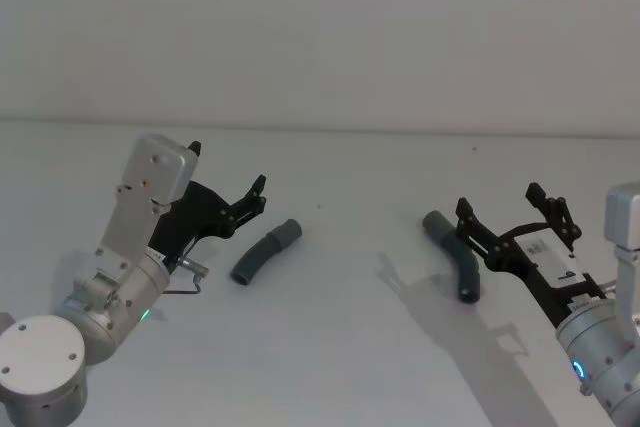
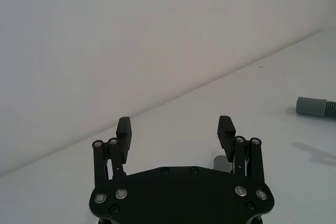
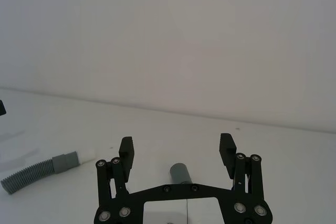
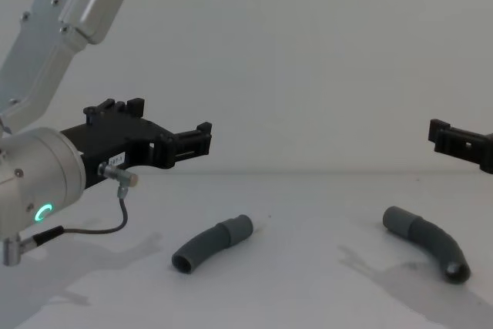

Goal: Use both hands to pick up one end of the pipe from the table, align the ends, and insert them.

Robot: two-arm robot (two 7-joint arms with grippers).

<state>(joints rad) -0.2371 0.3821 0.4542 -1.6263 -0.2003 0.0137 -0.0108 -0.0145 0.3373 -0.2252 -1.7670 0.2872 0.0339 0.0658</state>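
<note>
Matte off-white table [image 1: 330, 367] fills the lower frame. Left gripper [image 1: 228, 166], lower left, and right gripper [image 1: 498, 202], lower right, angle inward with black fingers spread apart, holding nothing. Between them lie two curved, ribbed grey pieces, left hose [image 1: 262, 254] and right hose [image 1: 458, 259], smooth cuffs uppermost.

My left gripper [image 1: 228, 165], right gripper [image 1: 498, 199]: matt black plastic (rivets [image 2: 121, 193] shiny metal). Left wrist [image 1: 110, 299]: satin silver metal. Left pipe piece [image 1: 258, 257], right pipe piece [image 1: 458, 257]: matt grey, ribbed; cuffs [image 1: 288, 233] smooth. Table [image 1: 340, 357]: smooth matt off-white.

A plain pale wall [image 1: 320, 27] rises behind the off-white table [image 1: 330, 347], softly lit.
</note>
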